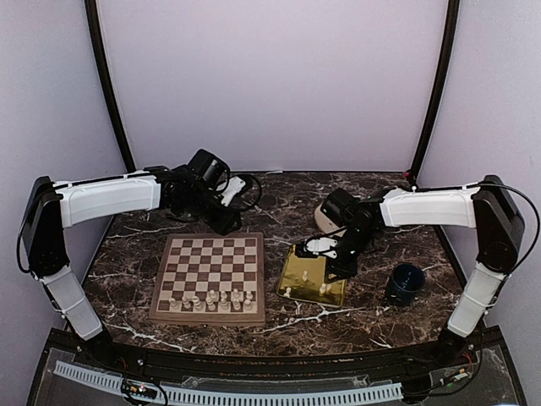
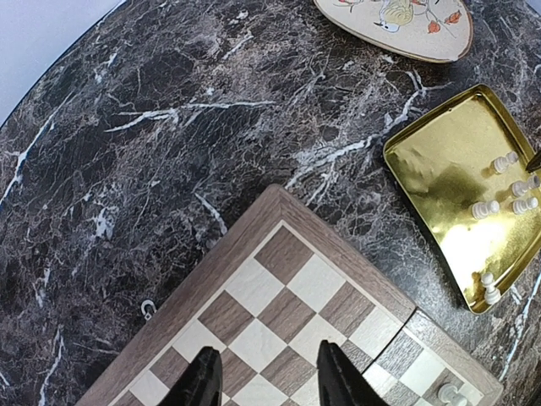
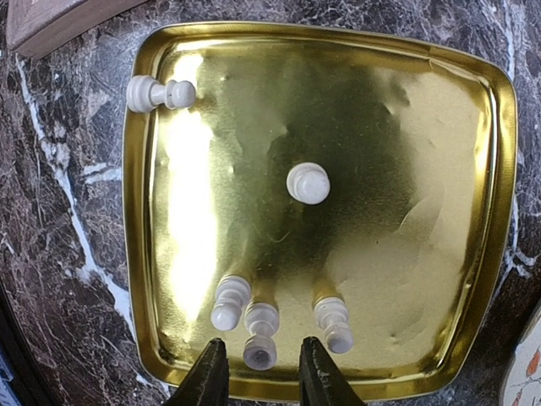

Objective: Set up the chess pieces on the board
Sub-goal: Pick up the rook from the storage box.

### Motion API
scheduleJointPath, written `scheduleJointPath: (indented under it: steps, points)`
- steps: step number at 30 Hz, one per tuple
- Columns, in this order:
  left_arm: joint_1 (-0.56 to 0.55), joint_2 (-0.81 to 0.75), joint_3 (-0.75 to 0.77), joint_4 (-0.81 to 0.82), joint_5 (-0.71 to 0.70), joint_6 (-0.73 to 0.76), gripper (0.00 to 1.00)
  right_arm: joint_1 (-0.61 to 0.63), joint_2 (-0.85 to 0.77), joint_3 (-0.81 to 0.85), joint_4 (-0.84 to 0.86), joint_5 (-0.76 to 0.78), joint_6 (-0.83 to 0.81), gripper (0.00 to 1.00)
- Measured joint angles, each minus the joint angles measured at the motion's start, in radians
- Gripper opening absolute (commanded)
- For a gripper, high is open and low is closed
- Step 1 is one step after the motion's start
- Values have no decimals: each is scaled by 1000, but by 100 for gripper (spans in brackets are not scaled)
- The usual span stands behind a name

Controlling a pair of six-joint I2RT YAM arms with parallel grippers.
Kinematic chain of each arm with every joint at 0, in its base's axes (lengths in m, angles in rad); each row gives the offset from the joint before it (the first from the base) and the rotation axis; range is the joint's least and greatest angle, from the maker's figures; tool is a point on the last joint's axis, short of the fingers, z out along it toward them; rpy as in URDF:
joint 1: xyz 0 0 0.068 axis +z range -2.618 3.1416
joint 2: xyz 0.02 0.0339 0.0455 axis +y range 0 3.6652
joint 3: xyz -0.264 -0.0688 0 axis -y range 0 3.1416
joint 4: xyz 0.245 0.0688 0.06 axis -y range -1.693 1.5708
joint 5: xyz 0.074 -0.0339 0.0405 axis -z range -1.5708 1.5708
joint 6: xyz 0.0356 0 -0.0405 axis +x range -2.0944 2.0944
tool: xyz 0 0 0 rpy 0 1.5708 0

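- The chess pieces (image 1: 211, 299) are split between two places. One group stands in the near two rows of the chessboard (image 1: 211, 258). Five others are in the gold tray (image 3: 321, 32), just to the right of the board.
- Tray contents: one toppled piece (image 3: 161, 93) against the near-left rim, one upright piece (image 3: 308, 183) near the centre, and three standing in a cluster by the right rim.
- The right gripper (image 3: 260, 376) hangs over that cluster, pointing steeply down. Its jaws are narrowly parted and frame the end of the middle piece (image 3: 260, 336). A gap shows on each side, so nothing is clamped.
- Judgement: the narrow setting suits so small a piece. The neighbours lie close on both sides, so a finger could nudge one.
- The right arm reaches inward from its base, elbow raised and wrist bent down over the tray. The blue cup (image 1: 406, 283) sits apart on its outer side.
- The left gripper (image 2: 269, 382) hovers over the far part of the board, jaws partly apart and empty, with bare squares beneath them.
- Judgement: this looks like a waiting position, clear of the tray and of the set rows.
- The left arm stretches level across the marble tabletop (image 2: 127, 169), forearm turned toward the board. A decorated plate (image 2: 397, 30) lies beyond the tray.
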Motion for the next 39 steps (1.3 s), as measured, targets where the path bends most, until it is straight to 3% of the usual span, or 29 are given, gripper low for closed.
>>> scheduleJointPath:
  steps: [16,25,39]
  points:
    - [0,0,-7,20,8,3,41,0,29,-47,2,0,12,23]
    - [0,0,-7,20,14,3,41,0,50,-39,7,-12,23,9]
    - [0,2,-7,19,31,4,41,-88,82,41,-122,-222,-48,7]
